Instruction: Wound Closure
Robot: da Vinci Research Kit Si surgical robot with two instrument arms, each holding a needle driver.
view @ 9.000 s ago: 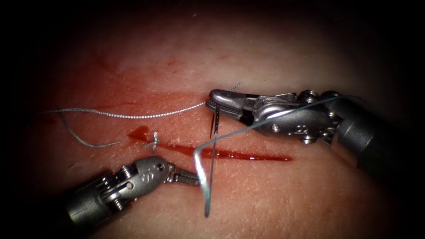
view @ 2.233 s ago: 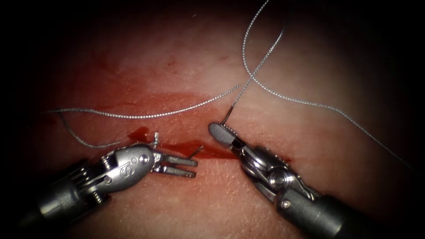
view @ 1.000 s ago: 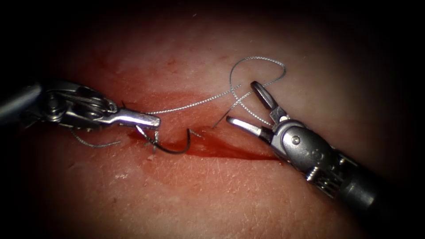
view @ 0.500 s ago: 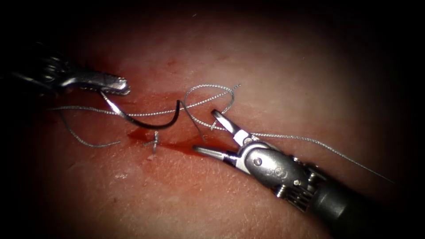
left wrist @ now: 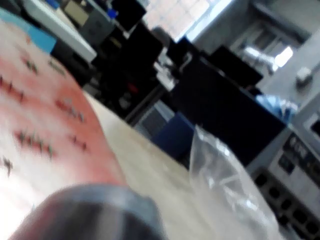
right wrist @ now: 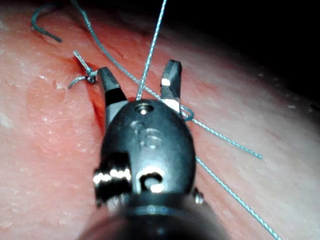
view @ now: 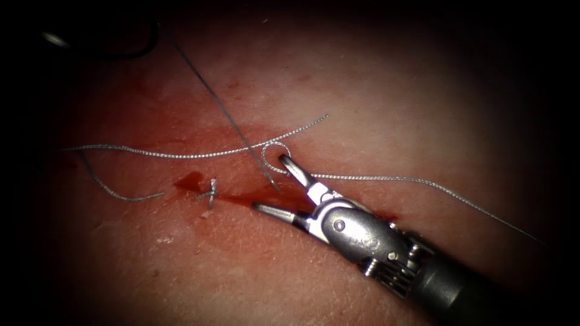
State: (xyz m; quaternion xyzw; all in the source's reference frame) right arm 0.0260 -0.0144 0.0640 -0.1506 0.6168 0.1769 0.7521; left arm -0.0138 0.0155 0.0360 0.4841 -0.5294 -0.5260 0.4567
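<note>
Pink tissue (view: 374,90) under the lamp, dark at the margins; cut (view: 241,198) running left to right, edged with red fluid (view: 190,180).

Right tool (view: 273,183): enters from the lower right, jaws spread wide, gripping nothing. Straddles the cut, upper jaw tip over a small loop (view: 270,151) of thread (view: 393,178), lower jaw resting just over the red line. Judged to be placed so as to keep the loop open and anchored over the wound.

Dark strand (view: 217,102): rises straight from the cut beside the loop toward the far upper left, evidently under tension.

Needle (view: 142,51): hangs clear of the tissue, well left of the cut, next to a faint glint of the left tool (view: 54,39); grip there too dim to judge.

Finished knot (view: 211,193) with short ends at the cut's left end; loose thread scrap (view: 121,194) farther left.
</note>
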